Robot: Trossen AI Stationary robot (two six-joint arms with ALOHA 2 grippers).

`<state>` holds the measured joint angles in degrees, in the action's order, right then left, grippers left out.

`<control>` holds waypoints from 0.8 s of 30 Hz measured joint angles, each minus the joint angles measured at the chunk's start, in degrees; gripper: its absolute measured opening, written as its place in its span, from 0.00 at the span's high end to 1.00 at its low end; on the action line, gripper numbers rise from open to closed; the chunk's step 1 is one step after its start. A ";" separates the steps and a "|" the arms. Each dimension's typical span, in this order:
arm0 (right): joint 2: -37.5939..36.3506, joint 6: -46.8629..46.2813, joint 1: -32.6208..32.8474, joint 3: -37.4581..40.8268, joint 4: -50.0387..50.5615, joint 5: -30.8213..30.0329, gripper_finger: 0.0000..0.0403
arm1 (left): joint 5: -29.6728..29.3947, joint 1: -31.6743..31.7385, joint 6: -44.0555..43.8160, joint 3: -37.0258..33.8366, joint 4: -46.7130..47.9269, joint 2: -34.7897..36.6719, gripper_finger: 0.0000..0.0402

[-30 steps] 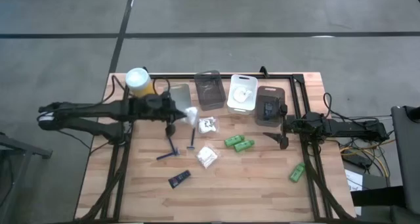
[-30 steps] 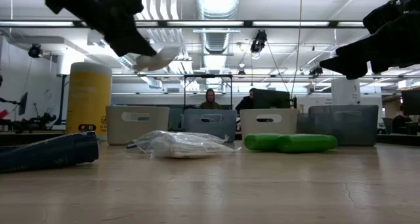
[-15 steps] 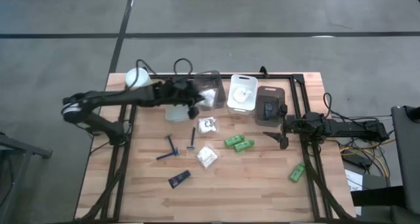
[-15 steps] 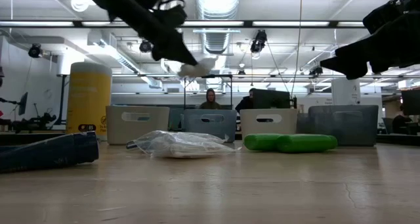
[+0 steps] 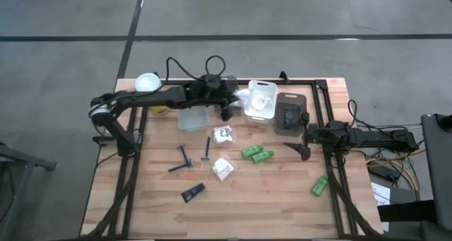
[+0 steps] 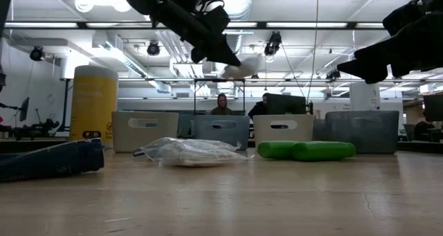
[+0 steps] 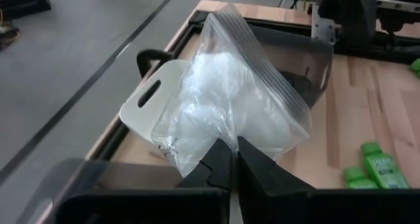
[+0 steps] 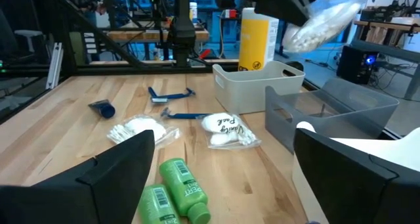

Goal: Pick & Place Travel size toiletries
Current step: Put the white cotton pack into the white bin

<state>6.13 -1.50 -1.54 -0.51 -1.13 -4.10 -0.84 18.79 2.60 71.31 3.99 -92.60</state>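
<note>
My left gripper (image 5: pixel 232 108) hangs high over the far row of bins, shut on a clear zip packet (image 7: pixel 230 99) of white stuff. The packet (image 5: pixel 242 98) is beside the white bin (image 5: pixel 270 87). It also shows in the low view, the packet (image 6: pixel 242 70) ahead of my left gripper (image 6: pixel 220 55). More toiletries lie on the table: white packets (image 5: pixel 223 134) (image 5: pixel 223 169), green tubes (image 5: pixel 257 154) (image 5: pixel 320 185), blue razors (image 5: pixel 185 161) (image 5: pixel 207 149) and a dark sachet (image 5: pixel 193 192). My right gripper (image 5: pixel 301 150) waits open at the table's right, nothing between its fingers (image 8: pixel 125 165). My left gripper pinches the packet's near edge (image 7: pixel 211 140) between its two fingers (image 7: pixel 252 165). It comes from the table's left, slanting a little downward. The packet sticks out past the fingertips, lifted clear above the bins, its zip strip (image 7: pixel 275 73) at the far end.
Along the far edge stand a clear bin (image 5: pixel 192 118), a dark grey bin (image 5: pixel 227 83), the white bin and a grey bin (image 5: pixel 289 114). A yellow canister with a white lid (image 5: pixel 148 82) stands at the far left. A black frame (image 5: pixel 321 107) borders the work area.
My left gripper has swung toward the table's right and a little up, carrying the packet from in front of the gap between the clear and dark grey bins, over the dark grey bin, to beside the white bin. It has stayed shut on the packet. My right arm has kept still.
</note>
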 joint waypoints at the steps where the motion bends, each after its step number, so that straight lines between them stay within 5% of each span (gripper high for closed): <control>1: 0.02 0.02 0.02 0.00 0.00 0.00 0.11 | 0.00 0.00 0.40 0.46 0.04 -0.31 0.97; 15: 0.04 0.23 0.02 0.00 -0.91 0.07 0.19 | 0.00 0.39 -1.04 0.20 0.67 2.73 0.98; 24: 0.63 3.92 0.00 -0.02 -28.63 -2.04 0.12 | 1.54 0.61 -1.55 -0.38 3.05 4.30 0.97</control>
<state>6.76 2.42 -1.54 -0.54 -29.75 -6.14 0.70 19.40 1.04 70.94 7.04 -88.30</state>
